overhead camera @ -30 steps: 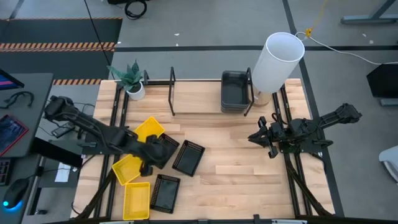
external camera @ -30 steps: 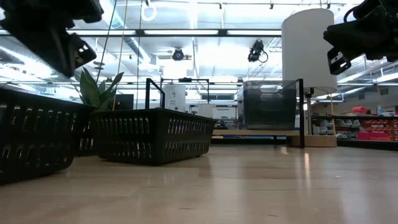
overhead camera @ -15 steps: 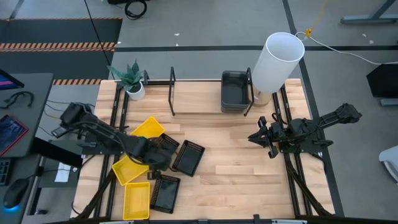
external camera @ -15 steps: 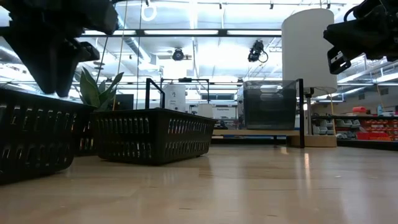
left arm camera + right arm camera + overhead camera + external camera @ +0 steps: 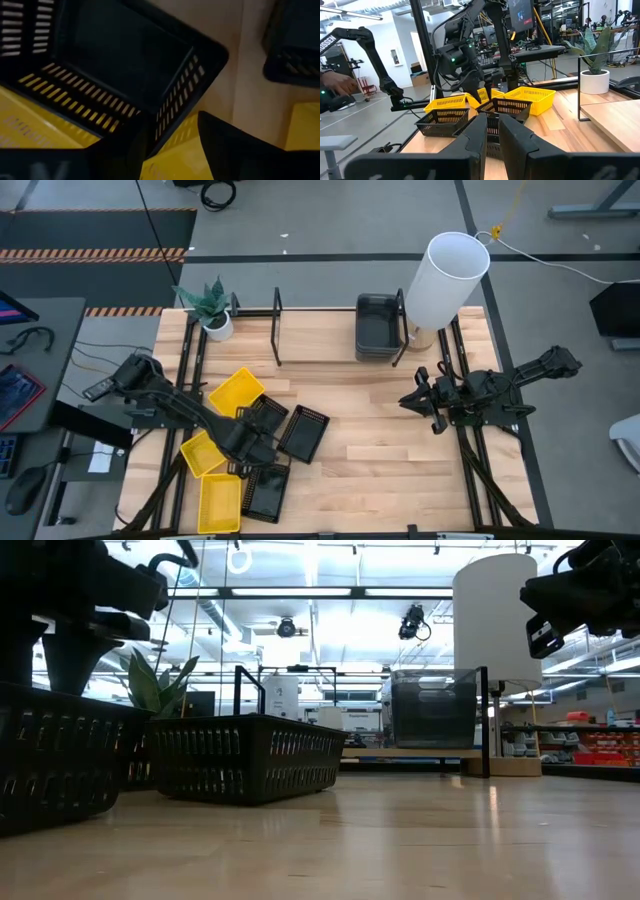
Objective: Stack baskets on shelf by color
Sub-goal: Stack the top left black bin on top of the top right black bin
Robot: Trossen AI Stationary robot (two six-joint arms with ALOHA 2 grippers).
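Reaching down at the table's left, the left gripper hovers just above a black mesh basket, fingers spread and grasping nothing; the left wrist view shows that basket's rim between the dark fingers. Two more black mesh baskets and three yellow baskets lie scattered around it. Dark grey baskets sit on the right part of the shelf at the far edge. The right gripper waits at the right, its fingers close together, empty.
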